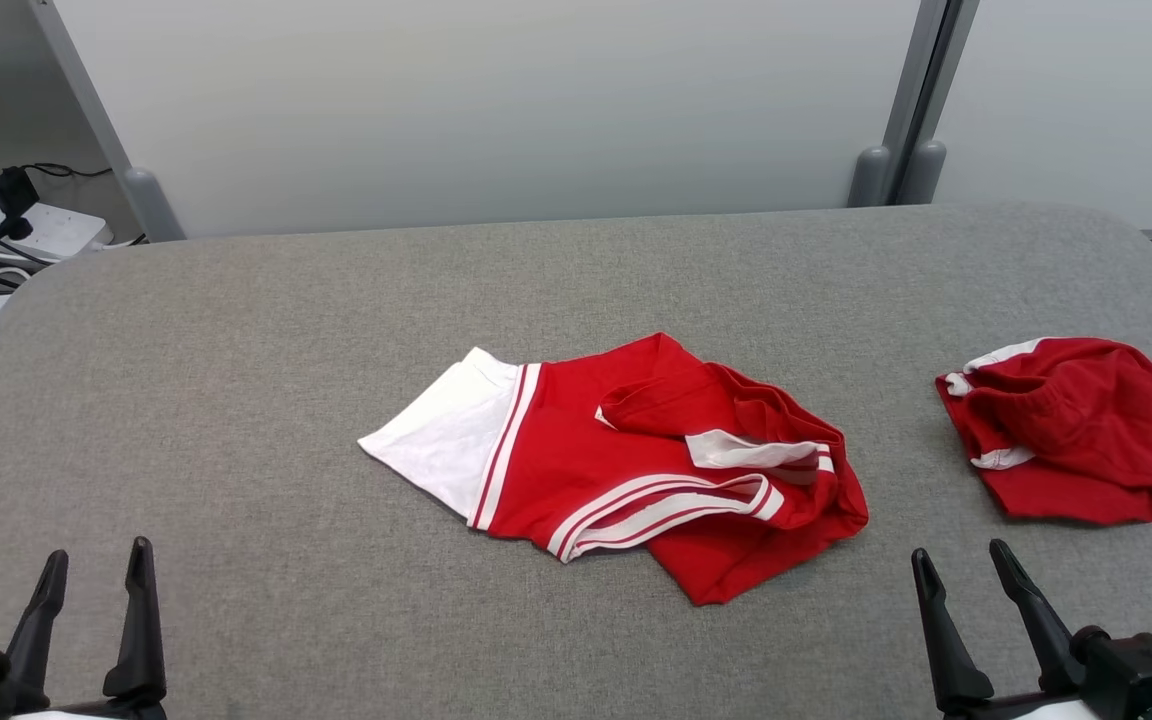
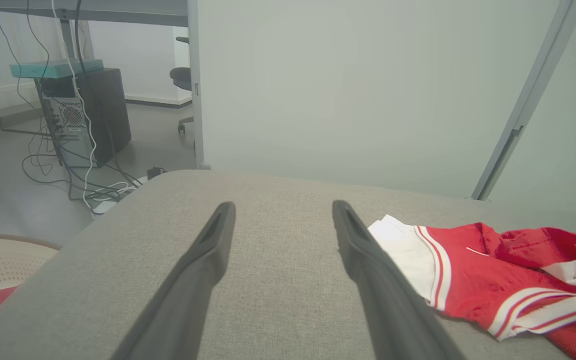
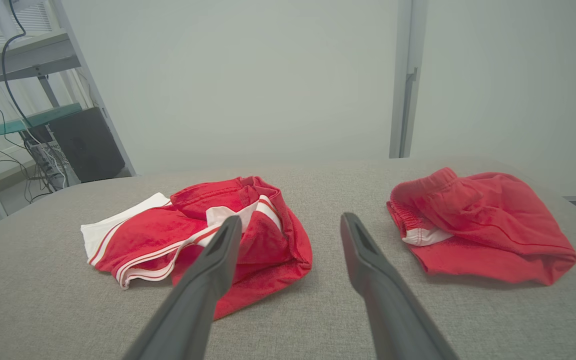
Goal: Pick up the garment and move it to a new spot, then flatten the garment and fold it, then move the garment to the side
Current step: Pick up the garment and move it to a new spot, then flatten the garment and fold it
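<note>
Lying crumpled on the table (image 1: 236,330), the red garment (image 1: 626,460) is untouched; left gripper (image 1: 98,550) and right gripper (image 1: 958,549) are spread wide.

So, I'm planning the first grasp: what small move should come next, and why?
Probably reach the open right tool toward the near red corner of the red-and-white garment: it lies crumpled and untouched, and that corner is nearer this tool than the left tool.
</note>
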You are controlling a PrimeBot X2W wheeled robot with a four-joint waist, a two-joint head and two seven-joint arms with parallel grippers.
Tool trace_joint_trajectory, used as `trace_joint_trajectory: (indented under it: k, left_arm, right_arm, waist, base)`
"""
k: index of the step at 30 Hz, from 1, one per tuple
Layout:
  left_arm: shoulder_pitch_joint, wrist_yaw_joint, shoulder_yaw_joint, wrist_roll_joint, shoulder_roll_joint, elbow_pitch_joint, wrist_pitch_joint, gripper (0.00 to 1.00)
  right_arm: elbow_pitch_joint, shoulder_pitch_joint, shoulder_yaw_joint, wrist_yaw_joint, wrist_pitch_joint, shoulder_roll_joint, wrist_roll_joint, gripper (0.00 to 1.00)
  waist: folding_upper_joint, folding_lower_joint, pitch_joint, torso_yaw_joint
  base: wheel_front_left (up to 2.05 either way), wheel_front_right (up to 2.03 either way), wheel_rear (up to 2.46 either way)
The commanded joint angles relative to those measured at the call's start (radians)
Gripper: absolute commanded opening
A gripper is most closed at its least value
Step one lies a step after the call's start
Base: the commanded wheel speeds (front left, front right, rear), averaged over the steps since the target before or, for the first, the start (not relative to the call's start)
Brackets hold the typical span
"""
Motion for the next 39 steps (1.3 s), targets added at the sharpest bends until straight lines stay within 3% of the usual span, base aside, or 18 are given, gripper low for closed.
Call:
trace_joint_trajectory:
  k: [1, 7, 21, 26, 33, 39]
  left_arm:
    - [-0.039, -0.010, 0.032, 0.012, 0.035, -0.015, -0.008, 1.00]
    - [-0.054, -0.034, -0.014, 0.069, 0.075, 0.020, -0.003, 1.00]
    - [-0.063, -0.044, -0.020, 0.050, 0.071, 0.022, -0.005, 1.00]
    - [-0.078, -0.040, -0.029, 0.049, 0.065, 0.009, 0.000, 1.00]
    - [-0.151, -0.047, -0.086, 0.071, 0.037, -0.015, 0.005, 1.00]
    - [-0.251, -0.083, -0.154, 0.093, -0.004, 0.013, 0.001, 1.00]
  right_arm:
    - [-0.026, -0.025, 0.021, 0.004, -0.004, -0.010, -0.013, 1.00]
    - [-0.025, -0.031, 0.022, 0.004, -0.002, -0.016, -0.014, 1.00]
    - [-0.028, -0.054, 0.023, 0.004, 0.010, -0.023, -0.014, 1.00]
    - [-0.031, -0.119, 0.063, 0.004, 0.030, -0.059, -0.009, 1.00]
    - [0.082, -0.485, 0.299, 0.004, 0.144, -0.209, 0.027, 1.00]
    - [0.292, -0.800, 0.573, 0.004, 0.268, -0.297, 0.131, 1.00]
  waist:
    - [0.0000, 0.0000, 0.000, 0.001]
    - [0.0000, 0.0000, -0.003, 0.002]
    - [0.0000, 0.0000, -0.001, 0.004]
    - [0.0000, 0.0000, 0.019, 0.012]
    - [0.0000, 0.0000, 0.097, 0.063]
    - [0.0000, 0.0000, 0.150, 0.174]
  base:
    - [0.00, 0.00, 0.00]
    - [0.00, 0.00, 0.00]
    - [0.00, 0.00, 0.00]
    - [0.00, 0.00, 0.00]
    - [0.00, 0.00, 0.00]
    - [0.00, 0.00, 0.00]
